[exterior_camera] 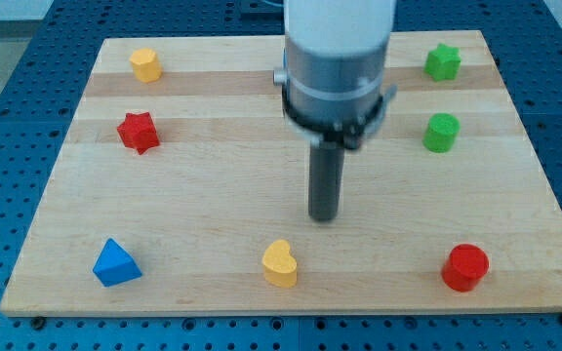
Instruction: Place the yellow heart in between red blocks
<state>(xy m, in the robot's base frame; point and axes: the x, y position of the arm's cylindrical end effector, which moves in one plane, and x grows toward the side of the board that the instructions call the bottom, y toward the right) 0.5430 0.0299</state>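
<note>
Altogether: two red blocks (pixel 138 132) (pixel 465 267), two yellow (pixel 281 263) (pixel 145 64), two green (pixel 442 62) (pixel 441 133), one blue (pixel 115 262).

Single high front view over board (pixel 261 205)

The pale wooden worktop (pixel 213 185) carries seven small blocks, all well apart. Near the view's top left sits a yellow block (pixel 145 64), its shape unclear, and below it a red star (pixel 138 131). At the view's top right lies a green star (pixel 442 61), with a green cylinder (pixel 441 132) just below it. Along the view's bottom edge stand a blue triangle (pixel 115 262) at left, the yellow heart (pixel 280 263) near the middle, and a red cylinder (pixel 465 267) at right.
</note>
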